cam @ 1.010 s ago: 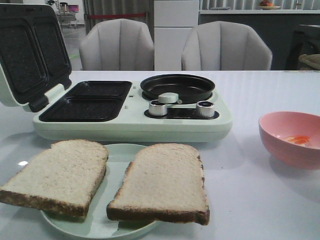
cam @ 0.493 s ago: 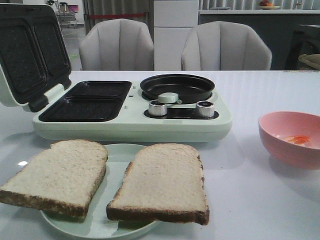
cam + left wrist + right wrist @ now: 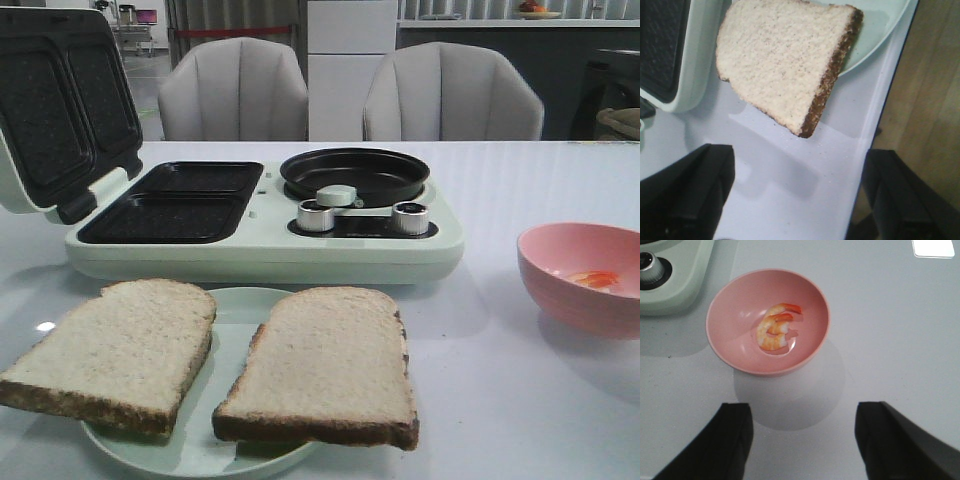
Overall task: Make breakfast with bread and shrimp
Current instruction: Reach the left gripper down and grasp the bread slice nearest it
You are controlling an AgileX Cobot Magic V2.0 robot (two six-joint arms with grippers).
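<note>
Nothing had shifted since the earlier frames. The left gripper [image 3: 795, 195] hung spread and empty near the bread [image 3: 785, 60], whose slices overhung the pale green plate [image 3: 235, 310]; a clumsy pinch might tear the soft crumb or tip a slice off. The right gripper [image 3: 802, 440], also spread, hovered by the pink bowl [image 3: 725, 340] holding curled orange-and-white shrimp [image 3: 776, 332].

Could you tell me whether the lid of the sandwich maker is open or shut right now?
Open. The lid is swung up and back, showing its dark grill plates, and the two cooking wells lie uncovered and empty.
</note>
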